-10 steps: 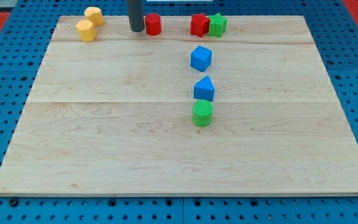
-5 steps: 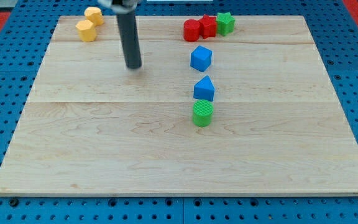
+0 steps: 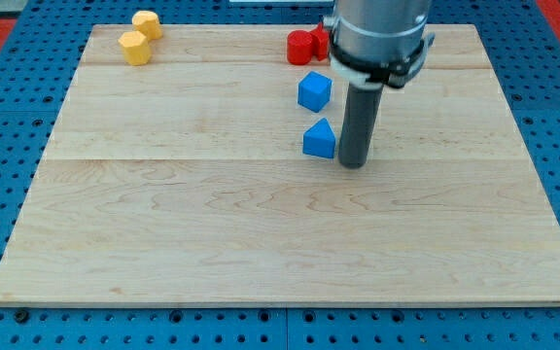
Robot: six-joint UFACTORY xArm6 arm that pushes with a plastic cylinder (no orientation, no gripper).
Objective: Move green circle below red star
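Observation:
My tip rests on the board just right of the blue pointed block, almost touching it. The green circle does not show anywhere in the view; I cannot tell whether the rod hides it. The red star is at the view's top, mostly covered by the arm's body, with only its left part showing. A red circle sits against its left side. The green star seen earlier beside the red star is hidden behind the arm.
A blue cube lies between the red blocks and the blue pointed block. Two yellow blocks sit at the board's top left corner. The arm's body covers the top middle-right.
The tip has swept from the board's upper left to right of the blue pointed block. The green circle, below that block before, is gone from sight. The arm now covers the green star.

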